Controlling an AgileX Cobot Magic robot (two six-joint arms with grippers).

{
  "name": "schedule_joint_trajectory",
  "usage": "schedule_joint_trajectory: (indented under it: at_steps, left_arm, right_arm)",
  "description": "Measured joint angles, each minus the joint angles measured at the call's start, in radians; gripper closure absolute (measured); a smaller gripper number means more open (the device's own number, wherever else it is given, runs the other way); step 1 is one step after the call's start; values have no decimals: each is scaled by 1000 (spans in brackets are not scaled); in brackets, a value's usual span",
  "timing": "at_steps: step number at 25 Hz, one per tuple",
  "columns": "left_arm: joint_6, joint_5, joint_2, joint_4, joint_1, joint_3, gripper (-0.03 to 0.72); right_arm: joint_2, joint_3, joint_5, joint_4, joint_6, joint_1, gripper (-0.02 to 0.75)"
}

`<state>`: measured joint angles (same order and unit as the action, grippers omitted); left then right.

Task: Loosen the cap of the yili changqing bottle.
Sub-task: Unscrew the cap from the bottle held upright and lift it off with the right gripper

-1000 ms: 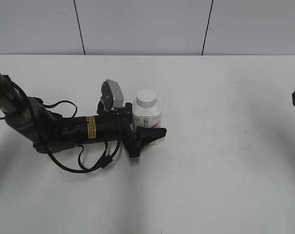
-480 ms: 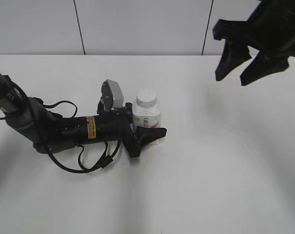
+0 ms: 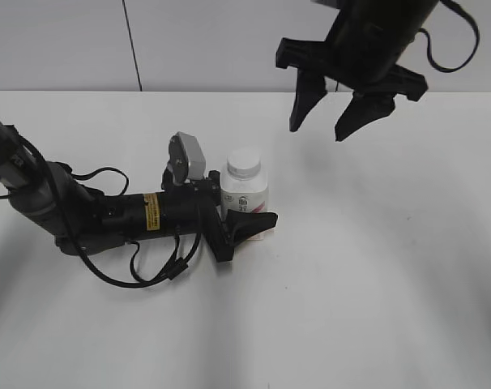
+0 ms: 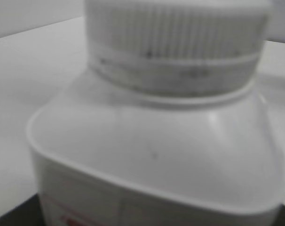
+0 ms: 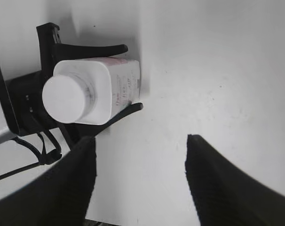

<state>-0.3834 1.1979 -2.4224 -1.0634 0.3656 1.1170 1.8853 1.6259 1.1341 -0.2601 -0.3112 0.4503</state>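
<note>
White table (image 3: pixel 391 284): one bottle (image 3: pixel 245 194), one cap (image 3: pixel 245 163); left fingers (image 3: pixel 247 224) clasp bottle, right fingers (image 3: pixel 367 113) apart.

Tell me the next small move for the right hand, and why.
Probably bring the right hand down and to the left until its open fingers straddle the cap. The left hand already grips the bottle upright on the table, and the right hand hangs well above, off to the right.

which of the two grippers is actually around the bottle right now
The left gripper: its jaws flank the bottle on the table. The right gripper hangs open above, holding nothing.
</note>
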Motion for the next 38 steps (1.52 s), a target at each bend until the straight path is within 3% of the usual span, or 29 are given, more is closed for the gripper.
schedule_joint_trajectory:
  at_steps: [6,17,38]
  left_arm:
    - [0,-1,0,0,0,0,232]
    - [3,-10,0,0,0,1,232]
    - [3,-17,2,-1,1,3,234]
  right_arm:
    - [107,106,24,-11,-17,42,185]
    - [198,220,74,-25,-49,85,181]
    - [254,224,49,-8,-52,117,181]
